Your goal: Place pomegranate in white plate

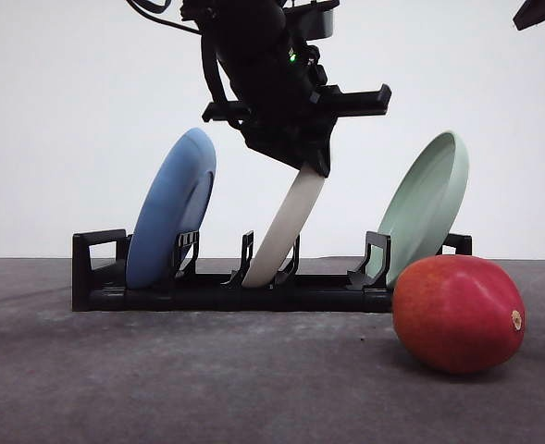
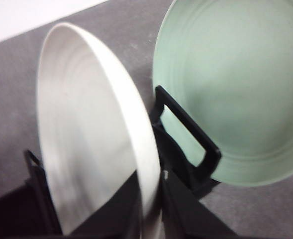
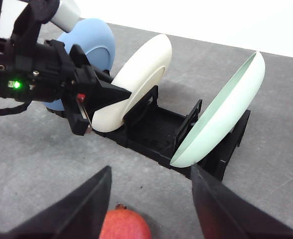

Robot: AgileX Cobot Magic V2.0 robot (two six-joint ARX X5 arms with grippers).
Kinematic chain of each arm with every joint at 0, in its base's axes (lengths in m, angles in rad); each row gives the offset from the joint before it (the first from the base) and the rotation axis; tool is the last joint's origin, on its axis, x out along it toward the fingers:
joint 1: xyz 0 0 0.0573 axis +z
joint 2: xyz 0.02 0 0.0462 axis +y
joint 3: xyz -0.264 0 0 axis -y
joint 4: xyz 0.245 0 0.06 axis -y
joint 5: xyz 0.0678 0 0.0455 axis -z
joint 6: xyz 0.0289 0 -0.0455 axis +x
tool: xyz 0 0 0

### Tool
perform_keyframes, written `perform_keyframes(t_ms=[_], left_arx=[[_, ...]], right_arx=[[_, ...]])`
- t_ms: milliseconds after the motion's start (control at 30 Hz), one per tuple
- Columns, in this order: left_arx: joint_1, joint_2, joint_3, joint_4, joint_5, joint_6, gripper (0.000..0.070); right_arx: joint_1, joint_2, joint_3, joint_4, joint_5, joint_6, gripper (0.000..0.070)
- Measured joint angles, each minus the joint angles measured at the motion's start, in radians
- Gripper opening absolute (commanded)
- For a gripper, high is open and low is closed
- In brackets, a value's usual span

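Bench (image 1: 161, 388) surface is carrying a black rack (image 1: 226, 291) in which three plates are standing tilted on edge: a blue plate (image 1: 170, 208) at the left, the white plate (image 1: 286, 227) in the middle slot, a pale green plate (image 1: 425, 203) at the right. Left end effector (image 1: 314, 166) is clenching the upper rim of the white plate, which is sitting in its slot, not yet lifted out. Right end effector (image 3: 148, 199) is hanging released, jaws spread, just above the pomegranate (image 1: 457, 314). That fruit is resting on the bench in front of the rack's right end, untouched. Assessment: task is sitting at an early stage; the plate needs drawing out and laying flat, then the fruit needs grasping and placing.
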Motion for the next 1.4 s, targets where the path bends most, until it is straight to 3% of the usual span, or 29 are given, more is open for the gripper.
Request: perform_keyframes(t_ms=[333,667,933,1200,1400], left_arx=[[-0.001,-0.039,0.005,-0.077,0.006,-0.115,0.0000],[-0.001,-0.172,0.005,-0.106,0.019,-0.160,0.0000],[-0.001,-0.316,0.005,-0.189,0.087,-0.223,0.0001],[-0.074,-0.442,0.000,-0.260,0.186,-0.265,0.0002],[-0.167,-0.537,-0.091,-0.234,0.197,-0.274,0.0002]], right_arx=[[0.000,0.000,0.000,0.000,0.000,0.000,0.0321],[0.000,0.000,0.000,0.000,0.000,0.000,0.0321],[0.000,0.000,0.000,0.000,0.000,0.000,0.0321],[0.000,0.000,0.000,0.000,0.000,0.000,0.0321],[0.000,0.000,0.000,0.000,0.000,0.000,0.0321]])
